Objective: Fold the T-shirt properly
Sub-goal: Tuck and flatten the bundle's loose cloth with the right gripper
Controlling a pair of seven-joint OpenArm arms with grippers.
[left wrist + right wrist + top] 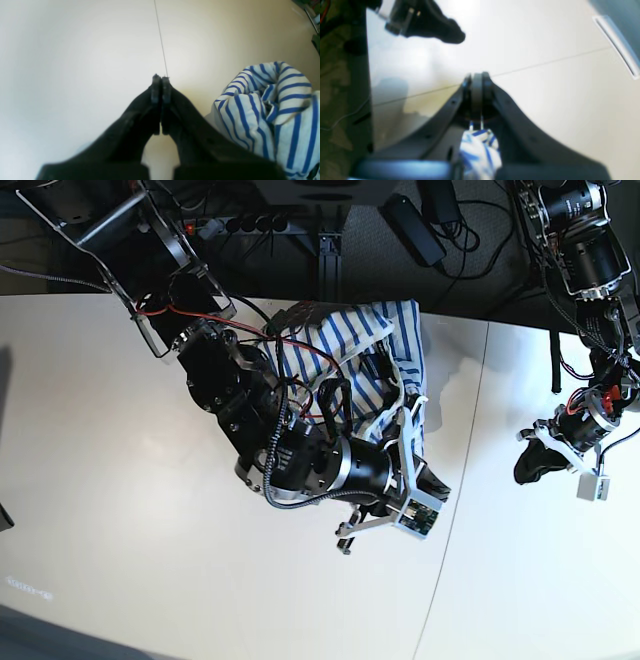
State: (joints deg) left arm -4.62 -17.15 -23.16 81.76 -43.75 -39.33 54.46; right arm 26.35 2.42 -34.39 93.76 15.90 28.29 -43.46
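Right fingers (480,82) (pressed together) hold nothing.

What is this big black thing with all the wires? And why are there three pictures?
It is a robot with two arms, learning to fold a shirt. One picture looks down from above on the white table. The other two come from small cameras fixed on each arm's wrist, so you see its black pinchers up close.

The right gripper, the big arm in the middle of the top picture, is pinched shut but not holding the T-shirt, the striped blue and white cloth. The shirt is bunched up, not flat yet.

The left gripper, the arm at the edge, is shut too, and it holds nothing either. The crumpled shirt lies beside it.
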